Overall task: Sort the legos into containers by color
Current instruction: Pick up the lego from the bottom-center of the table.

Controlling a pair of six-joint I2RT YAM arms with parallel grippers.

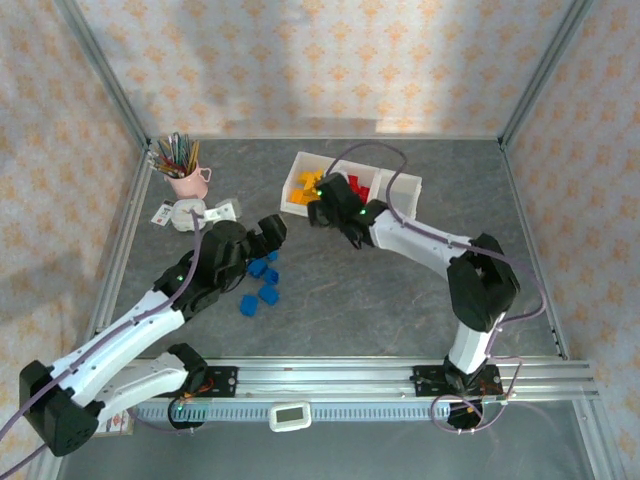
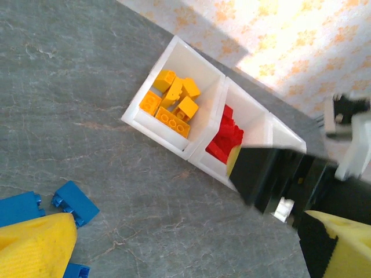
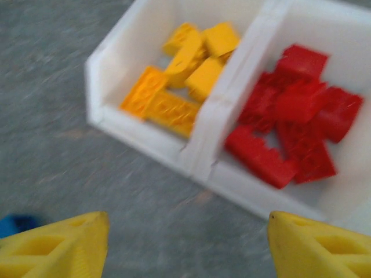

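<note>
- yellow bricks lay in the left bin of the containers, and red bricks in the middle bin.
- blue bricks sat loose on the table, nearer than the containers, just beside my left gripper.
- i saw its jaws spread wide, with nothing between them.
- right gripper hung over the containers' near edge, jaws apart and empty.

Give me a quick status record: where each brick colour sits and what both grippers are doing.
yellow bricks: in the end bin
red bricks: in the middle bin
blue bricks: about five, loose on the table, outside the tray
third bin: partly hidden by the right arm; no blue seen in it
left gripper: open, empty, beside the blue bricks
right gripper: open, empty, above the tray's near edge
</note>
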